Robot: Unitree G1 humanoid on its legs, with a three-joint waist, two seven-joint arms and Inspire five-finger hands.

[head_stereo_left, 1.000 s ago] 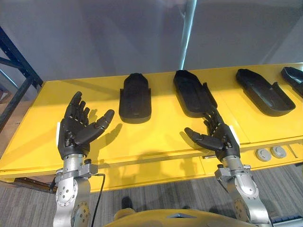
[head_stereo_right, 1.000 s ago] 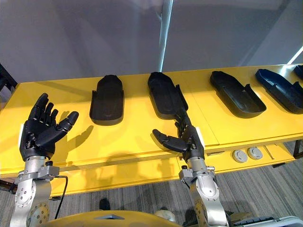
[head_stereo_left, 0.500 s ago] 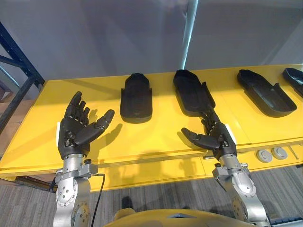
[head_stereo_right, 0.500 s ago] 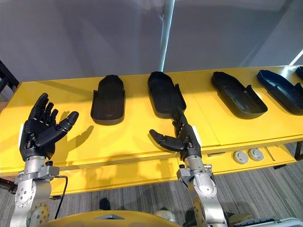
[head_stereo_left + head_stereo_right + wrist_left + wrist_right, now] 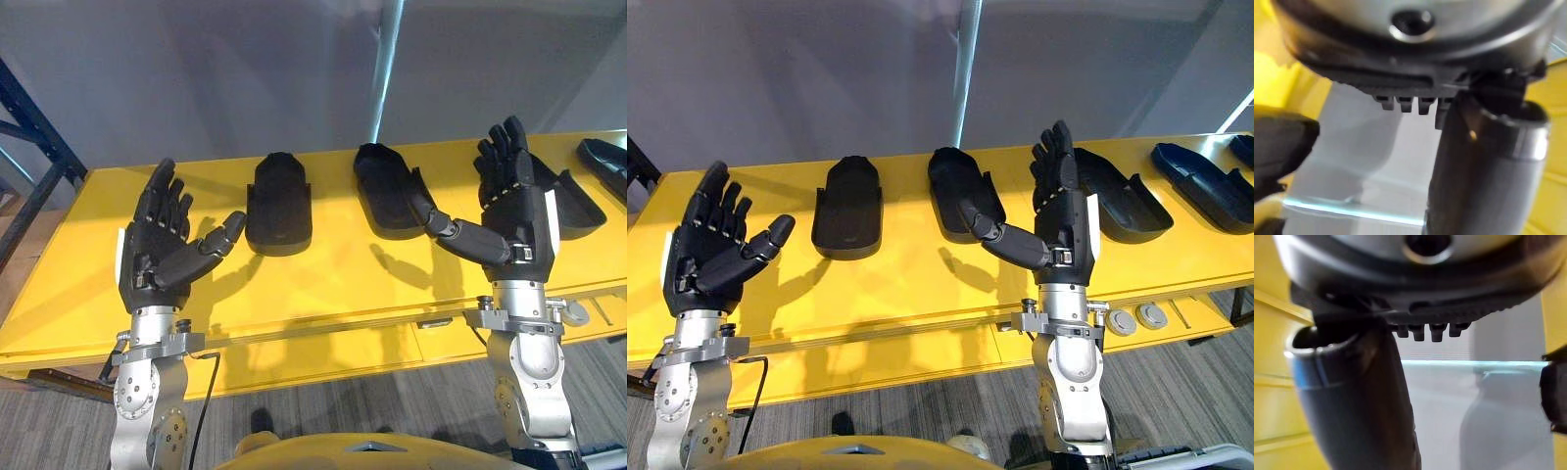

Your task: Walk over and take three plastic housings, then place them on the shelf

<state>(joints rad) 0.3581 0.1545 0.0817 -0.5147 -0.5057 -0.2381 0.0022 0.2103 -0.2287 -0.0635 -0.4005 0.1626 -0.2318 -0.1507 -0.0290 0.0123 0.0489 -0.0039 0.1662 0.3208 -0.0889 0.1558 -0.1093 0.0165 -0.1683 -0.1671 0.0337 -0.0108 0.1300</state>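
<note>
Right robot hand (image 5: 1063, 220) has come way up since a second ago. It was already high up, in line with the front of the desk (image 5: 323, 284) in the head views, just short of the middle housing (image 5: 384, 186). Now it's upright, fingers straight and spread, thumb sticking out toward that same housing, holding nothing. Left robot hand (image 5: 157, 250) lifted a touch too and is in the same pose: open, palm in, empty.

So nothing's been picked up yet. All the housings are on the desk, in a row along the back edge and well apart from each other. The left housing (image 5: 279, 201) sits between my two hands in the head views. The third housing (image 5: 1122, 201) is partly hidden behind the right hand, and there's a fourth housing (image 5: 1200, 186) further right. The spacing looks deliberate to me, since each one can be grabbed without bumping its neighbour.

My read on the raised, open hands is that they're a ready pose that keeps the fingers clear of the desk until I pick a target. A dark blue rack frame (image 5: 29, 127) shows off to the left. I'm guessing that's the shelf, but I can't tell from here.
</note>
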